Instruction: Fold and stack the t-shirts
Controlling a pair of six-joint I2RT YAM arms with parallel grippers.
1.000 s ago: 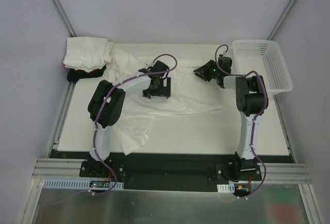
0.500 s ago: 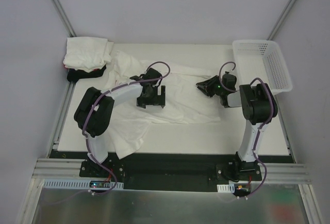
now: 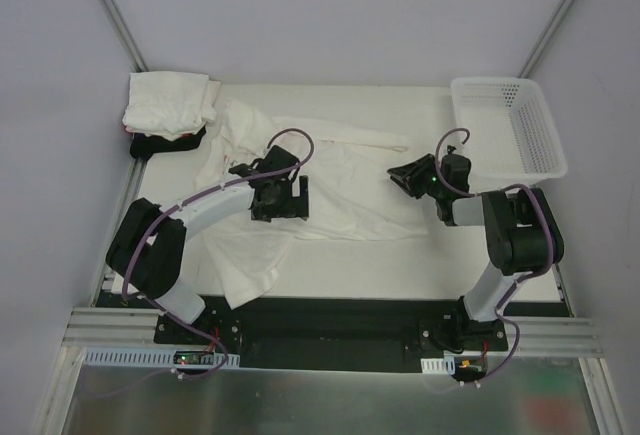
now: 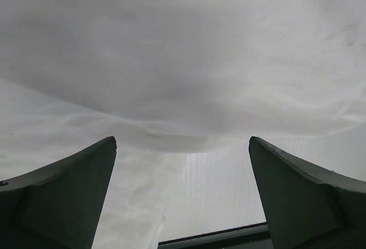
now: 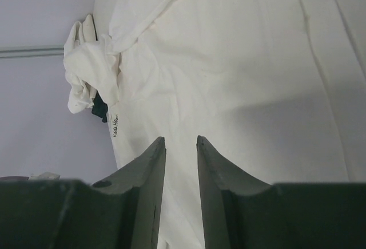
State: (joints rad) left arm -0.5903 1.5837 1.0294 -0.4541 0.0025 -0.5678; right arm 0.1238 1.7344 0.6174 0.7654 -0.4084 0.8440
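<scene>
One white t-shirt (image 3: 340,190) lies spread and creased across the middle of the table, a part hanging over the near edge (image 3: 250,275). Folded white t-shirts (image 3: 168,103) are stacked at the back left on a black one (image 3: 165,143). My left gripper (image 3: 278,200) hovers low over the spread shirt's left half, open wide with nothing between its fingers (image 4: 182,141). My right gripper (image 3: 405,177) is over the shirt's right part. Its fingers stand a narrow gap apart (image 5: 180,139) with nothing in them. The right wrist view shows the shirt (image 5: 246,60) and the stack (image 5: 86,71) beyond.
A white plastic mesh basket (image 3: 525,145) stands at the back right corner. Grey walls close in the table at the back and on both sides. A dark strip of the table's near edge (image 4: 217,238) shows under the left gripper.
Both grippers have drawn back toward the near edge over the spread shirt, the left one also going leftward. Neither has changed its opening.
</scene>
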